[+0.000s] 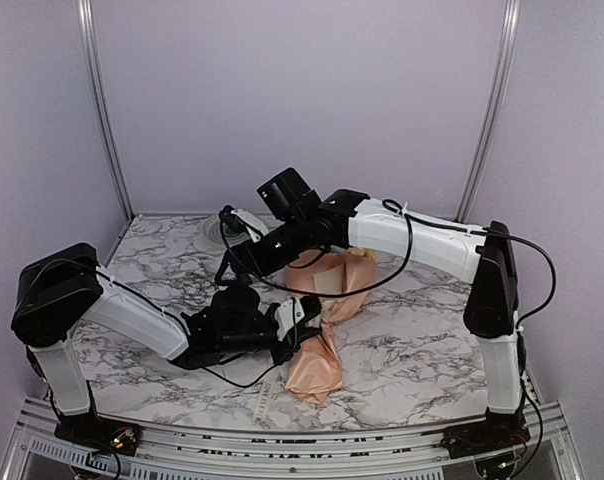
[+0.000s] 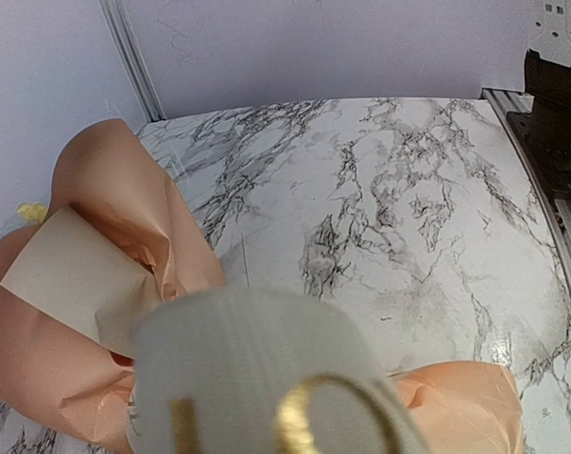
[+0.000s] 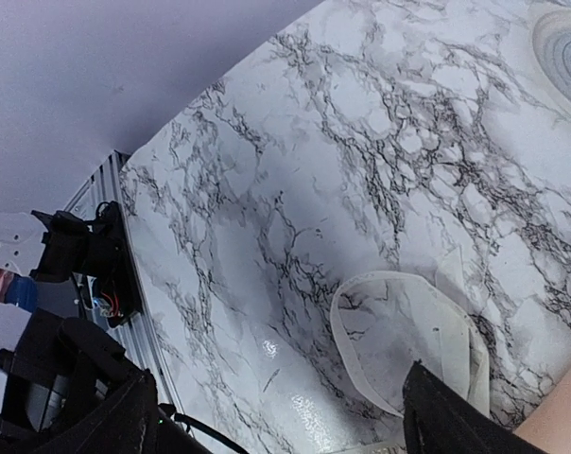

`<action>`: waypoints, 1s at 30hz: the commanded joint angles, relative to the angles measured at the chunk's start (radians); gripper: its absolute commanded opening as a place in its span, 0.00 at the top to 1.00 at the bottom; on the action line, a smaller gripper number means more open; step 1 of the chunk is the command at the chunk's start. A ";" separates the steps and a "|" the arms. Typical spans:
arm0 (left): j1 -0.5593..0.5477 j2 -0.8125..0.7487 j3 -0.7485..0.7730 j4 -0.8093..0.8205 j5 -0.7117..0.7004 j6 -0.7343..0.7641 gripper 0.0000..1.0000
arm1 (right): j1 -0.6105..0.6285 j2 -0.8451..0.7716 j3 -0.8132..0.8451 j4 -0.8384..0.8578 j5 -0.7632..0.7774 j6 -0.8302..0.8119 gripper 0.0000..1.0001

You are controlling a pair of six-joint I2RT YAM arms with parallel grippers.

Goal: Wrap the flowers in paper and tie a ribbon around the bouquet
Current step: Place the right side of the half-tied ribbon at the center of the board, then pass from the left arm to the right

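The peach paper [image 1: 327, 300] lies bunched round the flowers mid-table, its narrow end [image 1: 315, 372] toward the near edge. One yellow bloom [image 2: 30, 213] peeks out at the left of the left wrist view, beside the paper [image 2: 87, 350]. My left gripper [image 1: 294, 318] is shut at the bundle's waist. Blurred white ribbon [image 2: 257, 369] hides what, if anything, the gripper pinches. My right gripper [image 1: 240, 228] reaches across to the far left and is open [image 3: 285, 426], with nothing between its fingers. A loop of cream ribbon [image 3: 399, 340] lies on the marble by its right finger [image 3: 456, 416].
A grey ringed disc [image 3: 564, 38] sits on the marble table [image 1: 422, 350] near the back left corner [image 1: 218, 232]. A pale thin strip [image 1: 265, 398] lies by the near edge. Metal rails [image 1: 282, 440] border the front; lilac walls close three sides.
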 commanded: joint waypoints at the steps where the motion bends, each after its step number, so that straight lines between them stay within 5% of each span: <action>1: 0.007 -0.027 -0.004 -0.015 0.018 -0.010 1.00 | -0.075 -0.269 -0.195 0.314 -0.091 0.060 0.12; 9: 0.007 -0.032 -0.009 -0.013 0.030 -0.028 1.00 | -0.287 -0.660 -0.682 0.665 -0.133 0.080 0.04; 15: 0.020 -0.030 0.001 -0.007 0.093 -0.057 1.00 | -0.304 -0.780 -0.959 0.621 -0.359 -0.169 0.09; 22: 0.037 -0.026 0.007 -0.005 0.150 -0.083 1.00 | -0.295 -0.802 -1.193 0.785 -0.462 -0.141 0.13; 30: 0.038 -0.020 0.014 -0.005 0.163 -0.091 1.00 | -0.241 -0.624 -1.160 0.816 -0.434 -0.129 0.18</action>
